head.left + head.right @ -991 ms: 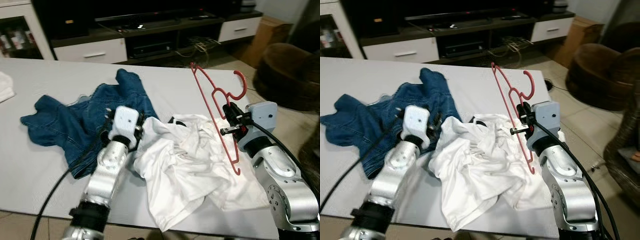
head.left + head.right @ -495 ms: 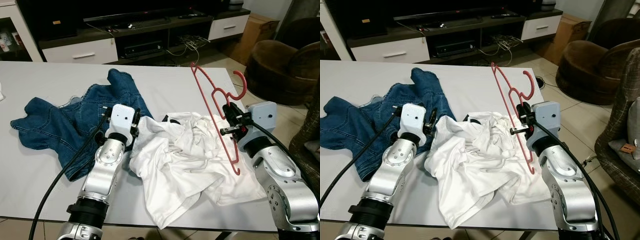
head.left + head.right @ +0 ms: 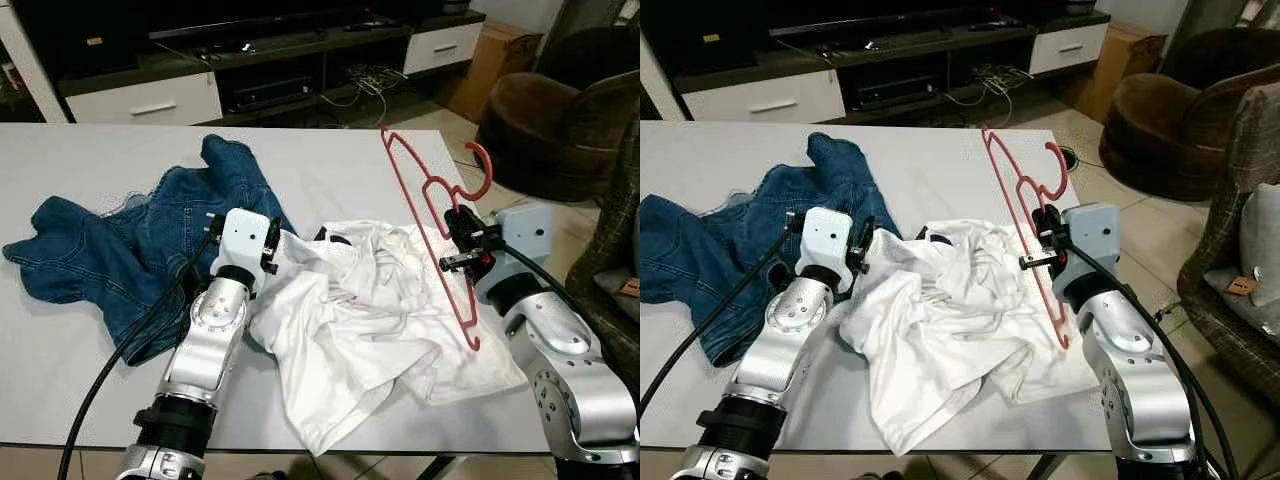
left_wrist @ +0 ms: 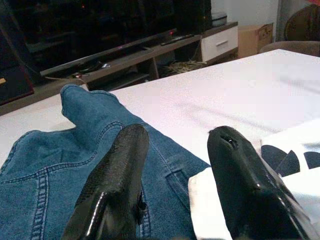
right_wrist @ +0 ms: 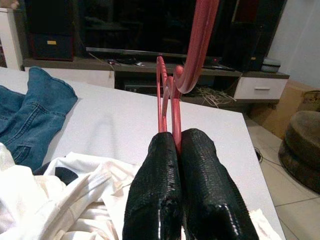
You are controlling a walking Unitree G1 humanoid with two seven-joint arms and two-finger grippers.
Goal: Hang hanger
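Your right tool (image 3: 461, 243) is clamped tight on the red hanger (image 3: 430, 215), fingers (image 5: 160, 195) pressed together around the wire just below the hook. You have it lifted off the tabletop (image 3: 330, 170), standing nearly upright and tilted, over the right edge of the white shirt (image 3: 370, 320); its hook curls to the right and one shoulder reaches up and toward the far side. The lower end of the hanger hangs just over the shirt on the near right.

Your left tool (image 4: 175, 175) sits low on the tabletop with its fingers (image 4: 117, 180) spread apart and nothing between them. It rests where the blue jeans (image 3: 130, 240) meet the left edge of the white shirt, one finger over denim, the other next to the white cloth.

You see the jeans spread toward the left, the crumpled shirt in the middle and right. Beyond the tabletop stands a dark TV cabinet (image 3: 250, 60) with white drawers, and a brown armchair (image 3: 545, 120) at the far right.
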